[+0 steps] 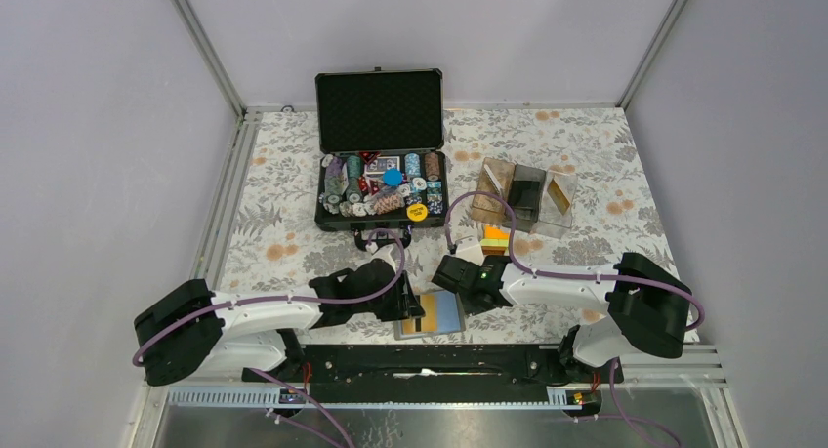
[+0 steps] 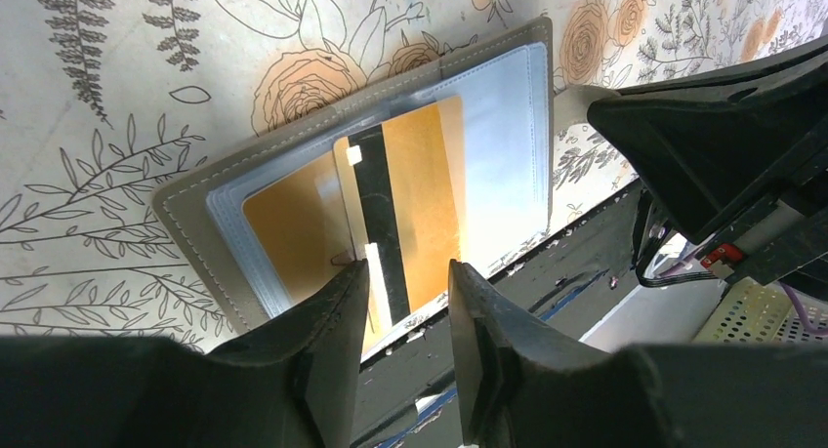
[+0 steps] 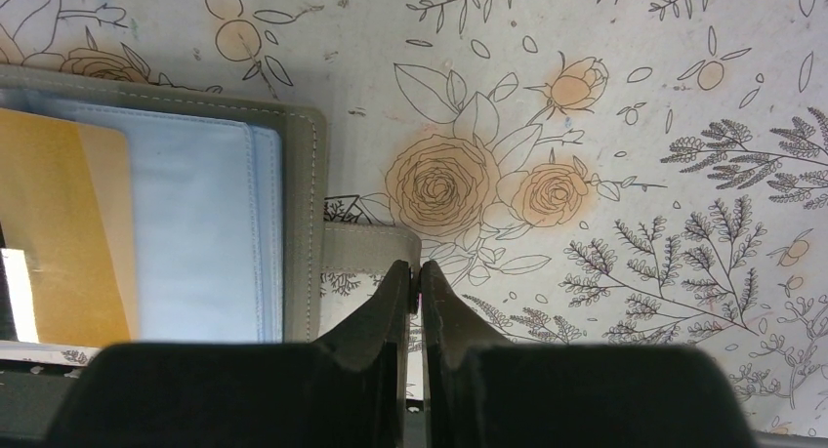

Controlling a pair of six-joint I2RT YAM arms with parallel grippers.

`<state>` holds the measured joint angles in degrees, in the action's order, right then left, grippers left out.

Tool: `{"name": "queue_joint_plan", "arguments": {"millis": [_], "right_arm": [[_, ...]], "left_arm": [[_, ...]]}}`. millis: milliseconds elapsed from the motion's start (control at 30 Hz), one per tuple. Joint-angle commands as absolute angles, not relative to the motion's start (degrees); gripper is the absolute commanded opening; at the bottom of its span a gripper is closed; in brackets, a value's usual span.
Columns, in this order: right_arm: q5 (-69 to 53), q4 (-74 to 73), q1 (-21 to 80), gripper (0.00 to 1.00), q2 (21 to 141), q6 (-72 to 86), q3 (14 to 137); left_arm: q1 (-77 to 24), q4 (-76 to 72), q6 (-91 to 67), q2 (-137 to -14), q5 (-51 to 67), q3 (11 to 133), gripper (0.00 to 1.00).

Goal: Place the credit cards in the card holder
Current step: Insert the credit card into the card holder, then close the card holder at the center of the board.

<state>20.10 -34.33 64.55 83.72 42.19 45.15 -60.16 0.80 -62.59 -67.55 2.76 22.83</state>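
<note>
One card holder [image 1: 444, 314] lies open and flat on the flowered table [image 1: 605, 175], at its near edge between the two arms. Its light blue panel faces up.

From the left wrist, two gold-orange cards show in the holder. One [image 2: 293, 224] sits under the clear sleeve. The other [image 2: 415, 184], with a black stripe, lies over it at a slight angle, its near end about level with the holder's edge. The left gripper [image 2: 405, 292] hovers over that near end with its jaws well apart, one finger on each side of the stripe and nothing clamped.

The right gripper [image 3: 415, 277] is at the holder's other side. Its two fingers are closed to a sliver on the corner of the single grey tab [image 3: 366, 248] that sticks out from the holder's stitched edge.

Farther back, one small pile of loose cards [image 1: 495, 236] shows orange, yellow and a green edge, just beside one clear brownish box [image 1: 525, 196]. One black chip case [image 1: 379, 111] stands open behind.
</note>
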Motion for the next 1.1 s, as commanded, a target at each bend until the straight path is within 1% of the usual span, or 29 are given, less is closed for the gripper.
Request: {"name": "queue_joint_plan", "arguments": {"millis": [0,133,467,733,1067], "right_arm": [[21.4,-33.7,65.1,0.0,82.5,42.4,45.0],[21.4,-33.7,65.2,0.0,82.1,42.5,44.7],[21.0,-33.6,65.1,0.0,81.9,43.0,44.2],[20.6,-33.6,65.2,0.0,81.9,43.1,44.4],[20.3,-33.6,65.4,0.0,82.4,43.3,44.8]], "left_arm": [[-60.9,0.6,-62.6,-68.3,2.5,24.7,0.38],[-61.8,0.3,-62.9,-70.0,1.9,25.0,0.38],[-64.2,-7.0,-65.0,-74.1,0.7,25.3,0.38],[-64.4,-10.9,-65.8,-74.8,-2.0,24.5,0.35],[-64.8,-16.4,-66.9,-76.4,-1.9,23.9,0.32]]}}
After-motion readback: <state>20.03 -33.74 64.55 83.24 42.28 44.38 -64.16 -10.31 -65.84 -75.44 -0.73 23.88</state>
